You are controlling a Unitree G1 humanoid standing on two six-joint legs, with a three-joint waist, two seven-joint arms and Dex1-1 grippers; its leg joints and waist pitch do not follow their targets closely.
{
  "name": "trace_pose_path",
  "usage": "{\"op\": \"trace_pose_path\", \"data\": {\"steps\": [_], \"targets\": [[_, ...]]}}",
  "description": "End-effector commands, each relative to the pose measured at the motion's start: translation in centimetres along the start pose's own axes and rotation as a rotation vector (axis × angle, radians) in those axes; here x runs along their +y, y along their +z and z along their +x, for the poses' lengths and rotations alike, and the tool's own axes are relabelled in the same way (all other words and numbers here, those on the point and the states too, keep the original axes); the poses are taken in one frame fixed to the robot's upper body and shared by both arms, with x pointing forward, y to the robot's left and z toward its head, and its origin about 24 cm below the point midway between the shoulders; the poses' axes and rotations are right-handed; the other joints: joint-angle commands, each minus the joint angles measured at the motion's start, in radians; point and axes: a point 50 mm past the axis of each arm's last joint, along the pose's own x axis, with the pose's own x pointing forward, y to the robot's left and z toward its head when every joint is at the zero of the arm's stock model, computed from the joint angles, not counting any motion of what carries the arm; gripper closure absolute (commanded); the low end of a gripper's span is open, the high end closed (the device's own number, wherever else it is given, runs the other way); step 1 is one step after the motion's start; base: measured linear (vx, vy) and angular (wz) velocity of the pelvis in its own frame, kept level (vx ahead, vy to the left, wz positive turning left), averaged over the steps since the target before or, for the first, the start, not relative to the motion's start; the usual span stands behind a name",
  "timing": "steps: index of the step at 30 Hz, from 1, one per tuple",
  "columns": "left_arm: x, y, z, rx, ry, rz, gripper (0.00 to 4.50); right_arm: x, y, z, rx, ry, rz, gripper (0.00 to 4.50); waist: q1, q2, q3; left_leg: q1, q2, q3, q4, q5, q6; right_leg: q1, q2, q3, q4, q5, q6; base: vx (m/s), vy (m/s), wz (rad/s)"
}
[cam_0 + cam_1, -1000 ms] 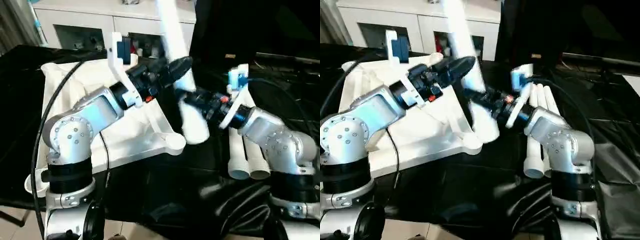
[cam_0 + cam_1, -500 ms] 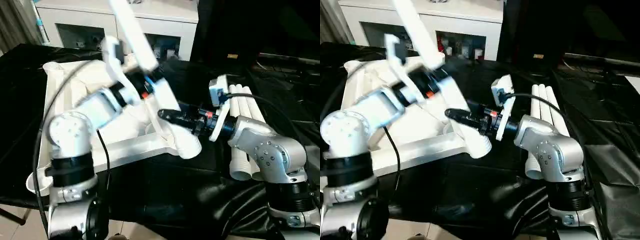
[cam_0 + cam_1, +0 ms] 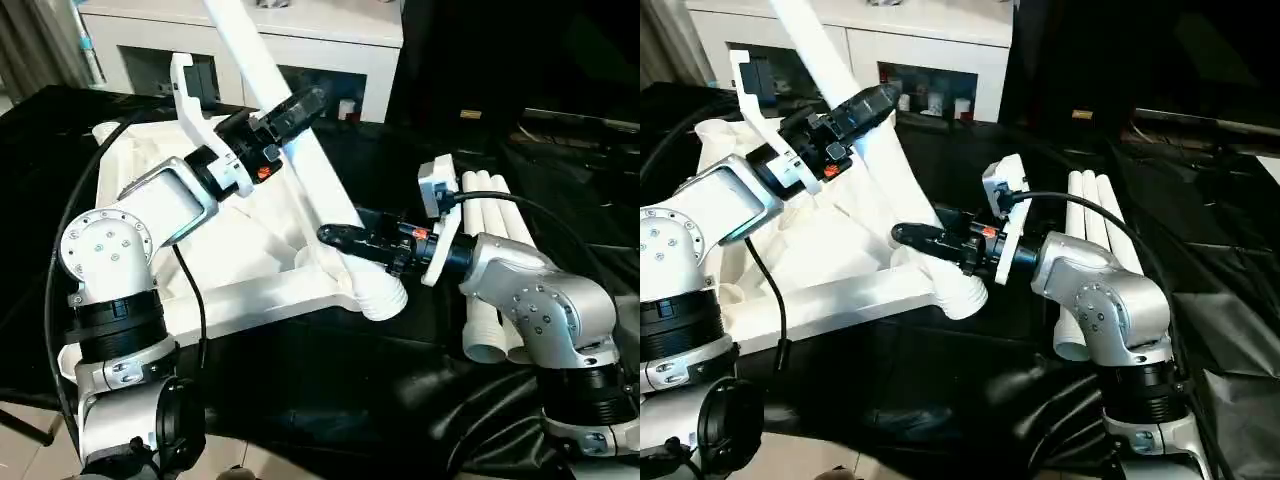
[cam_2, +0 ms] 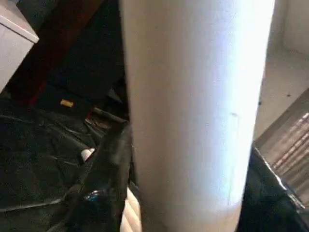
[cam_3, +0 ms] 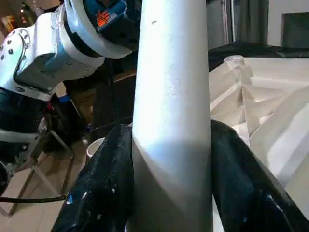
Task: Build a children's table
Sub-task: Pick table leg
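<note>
On black sheeting (image 3: pixel 330 400) over the table: upturned white tabletop (image 3: pixel 230 250) at nine o'clock, three spare legs (image 3: pixel 495 265) at three o'clock. Centre: tilted leg (image 3: pixel 300 160), foot at the near corner socket (image 3: pixel 375 298), pinched low by right pincer (image 3: pixel 335 236), left pincer (image 3: pixel 305 100) closing round it higher up. At twelve o'clock, white glass-doored cabinet (image 3: pixel 300 50).

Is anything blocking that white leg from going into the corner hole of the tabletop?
Nothing visible does: the leg, held by the right gripper, already has its wide end at the tabletop's near corner socket.
</note>
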Motion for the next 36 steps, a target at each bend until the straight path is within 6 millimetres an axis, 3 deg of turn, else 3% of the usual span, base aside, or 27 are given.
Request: {"op": "trace_pose_path", "data": {"steps": [1,3,4,8,14,17,20,25,26,28,36], "targets": [[-0.6,-0.1,0.2,0.029,-0.023,0.018,2.14,0.1,0.2,-0.1,-0.010,-0.003,-0.028,2.66,0.003,-0.006,-0.074,-0.005,0.025,0.001,-0.059,-0.031,0.012,0.069,-0.065,0.042,-0.068,-0.142,-0.152,0.000,0.000,0.00],[-0.5,0.0,0.2,0.022,-0.013,0.017,2.14,0.0,0.2,-0.1,-0.010,-0.004,-0.029,2.66,0.002,-0.007,-0.075,-0.006,0.025,0.001,-0.059,-0.028,0.012,0.069,-0.064,0.042,-0.068,-0.138,-0.151,0.000,0.000,0.00],[-0.5,0.0,0.2,0.018,-0.008,0.016,2.50,0.0,0.2,-0.1,-0.010,-0.005,-0.029,2.66,0.002,-0.007,-0.075,-0.006,0.025,0.001,-0.059,-0.023,0.012,0.070,-0.064,0.042,-0.066,-0.128,-0.152,0.000,0.000,0.00],[-0.3,0.5,0.1,0.002,0.009,0.009,2.70,-0.1,0.3,-0.1,-0.014,-0.014,-0.029,2.66,0.002,-0.006,-0.075,-0.006,0.025,0.001,-0.059,-0.028,0.009,0.070,-0.064,0.042,-0.066,-0.121,-0.159,0.000,0.000,0.00],[-0.4,0.6,0.1,0.019,0.010,0.021,2.75,-0.2,0.3,-0.1,-0.017,-0.022,-0.034,2.66,0.002,0.001,-0.075,-0.004,0.025,0.000,-0.059,-0.036,0.005,0.069,-0.063,0.042,-0.066,-0.124,-0.159,0.000,0.000,0.00],[-0.6,0.6,0.3,0.051,0.015,0.081,2.75,-0.5,0.4,-0.1,-0.016,-0.054,-0.044,2.66,0.002,0.000,-0.076,-0.004,0.025,-0.001,-0.060,-0.036,0.002,0.069,-0.063,0.042,-0.066,-0.119,-0.157,0.000,0.000,0.00],[-0.7,0.7,0.4,0.084,0.017,0.129,2.75,-0.7,0.4,-0.1,-0.018,-0.067,-0.038,1.96,0.002,-0.001,-0.075,-0.002,0.026,-0.001,-0.061,-0.033,0.002,0.067,-0.063,0.042,-0.066,-0.124,-0.151,0.000,0.000,0.00],[-1.2,0.7,0.9,0.147,-0.015,0.188,2.77,-1.0,0.5,0.2,0.022,-0.076,-0.009,1.57,0.000,-0.002,-0.074,-0.001,0.025,0.000,-0.061,-0.038,-0.007,0.068,-0.062,0.042,-0.066,-0.134,-0.146,0.000,0.000,0.00],[-1.4,0.7,1.0,0.163,-0.028,0.199,2.77,-1.1,0.5,0.2,0.042,-0.085,-0.004,1.57,0.000,0.002,-0.076,-0.001,0.025,0.000,-0.061,-0.033,-0.009,0.067,-0.062,0.042,-0.064,-0.131,-0.149,0.000,0.000,0.00],[-1.6,0.8,1.1,0.181,-0.046,0.213,2.77,-1.4,0.4,0.3,0.075,-0.095,0.010,1.23,0.000,0.002,-0.074,-0.002,0.024,0.000,-0.061,-0.039,-0.015,0.068,-0.062,0.043,-0.064,-0.132,-0.153,0.000,0.000,0.00],[-2.9,1.2,1.3,0.226,-0.221,0.214,2.77,-1.3,0.6,0.1,0.164,-0.018,0.066,1.12,0.002,0.003,-0.077,-0.003,0.025,0.001,-0.060,-0.026,-0.017,0.073,-0.064,0.043,-0.058,-0.084,-0.174,0.000,0.000,0.00]]}}
